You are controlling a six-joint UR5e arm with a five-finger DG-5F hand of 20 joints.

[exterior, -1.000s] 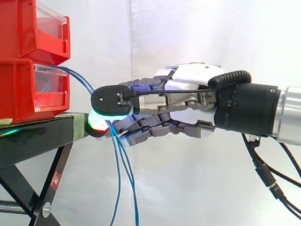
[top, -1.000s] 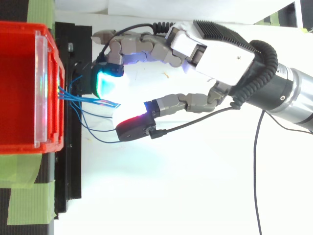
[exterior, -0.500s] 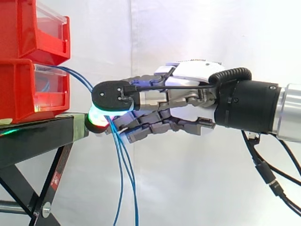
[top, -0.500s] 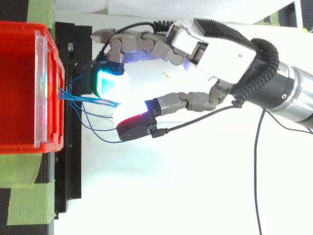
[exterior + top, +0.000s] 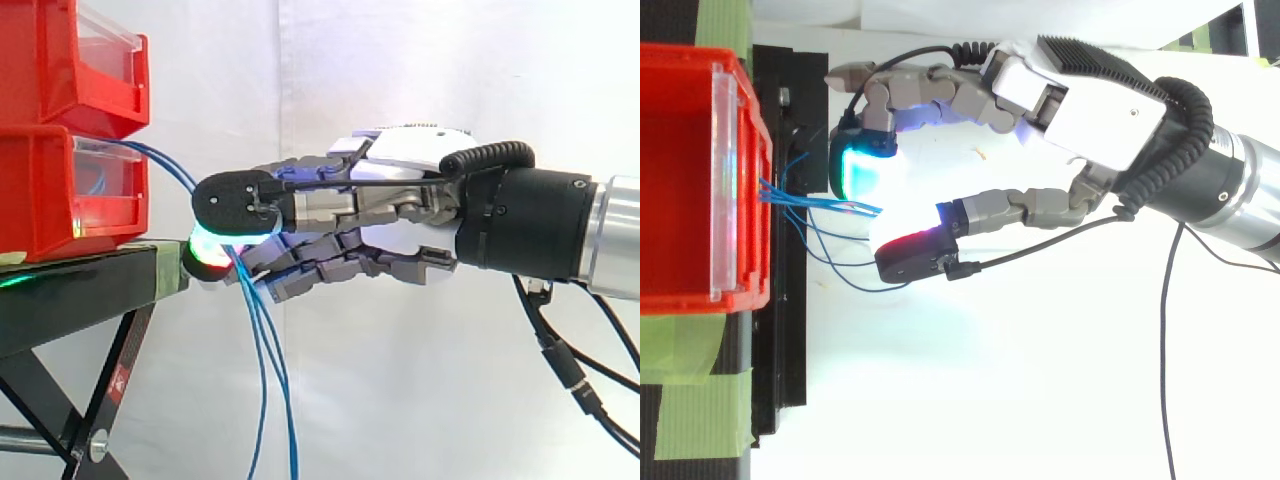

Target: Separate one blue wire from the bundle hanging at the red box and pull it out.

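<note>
**Hand** (image 5: 400, 200): reaches in level from the right in the side view, its tips just off the front edge of the black stand (image 5: 70, 290). Fingers (image 5: 880, 95) spread. From above, one tip glowing cyan-green (image 5: 853, 168) and the thumb tip glowing red (image 5: 910, 258) stand apart with an open gap between them. Nothing is pinched. Whether either pad touches a wire cannot be told.

**Blue wires** (image 5: 262, 350): a thin bundle.
- It leaves the front of the lower red box (image 5: 40, 200) and arcs out and down.
- In the side view it passes through the hand's tips and hangs below them in front of the white curtain (image 5: 400, 60).
- In the top view the strands (image 5: 820, 205) run from the box's clear front lip out into the gap between the cyan-green tip and the thumb.
- Two lower strands loop toward the thumb.
- No strand is drawn clear of the rest.

**Red boxes**: two stacked, the upper one (image 5: 60, 60) sitting on the lower, both on the black stand at the left.

**Green tape** (image 5: 690, 410): strips on the stand beside the box, seen from above.
</note>
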